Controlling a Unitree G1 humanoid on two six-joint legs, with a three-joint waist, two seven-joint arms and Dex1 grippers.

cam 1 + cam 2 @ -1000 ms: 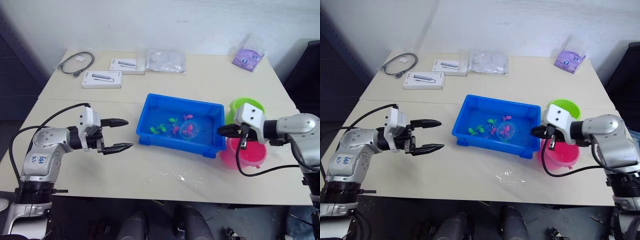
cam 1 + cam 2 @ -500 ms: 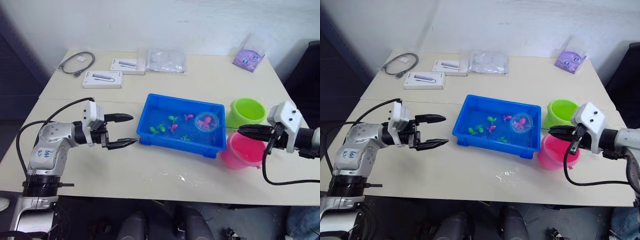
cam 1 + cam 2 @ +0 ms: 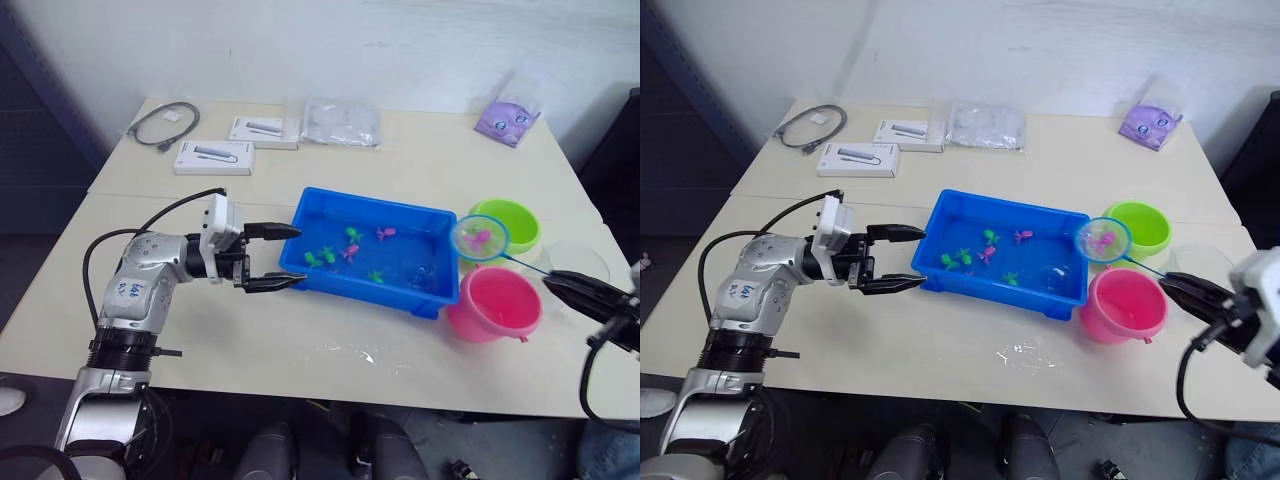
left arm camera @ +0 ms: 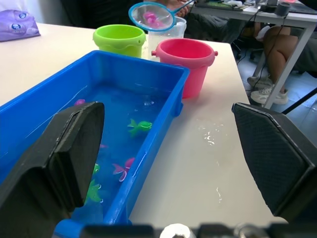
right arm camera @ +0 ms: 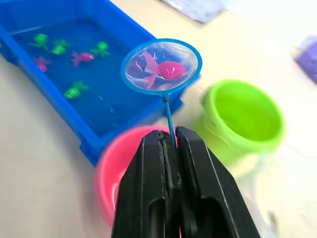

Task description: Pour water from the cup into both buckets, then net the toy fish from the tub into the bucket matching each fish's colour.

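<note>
A cream table stands against a pale wall, its near half mostly bare apart from a small wet patch in front of the blue tub. I count two buckets at the tub's right end, the green bucket farther and the pink bucket nearer, with the clear cup just right of them near the table's right edge. In the tub's water lie about six toy fish, green and pink mixed. Along the far edge sit two white boxes, a coiled cable, a clear bag and a purple pouch. The right gripper is clamped on the handle of the net, whose hoop hangs between the tub's right rim and the buckets with one pink fish in it; a second ago the hoop was down in the tub. The left gripper, fingers spread wide and empty, now sits just at the tub's left rim, closer than before.
</note>
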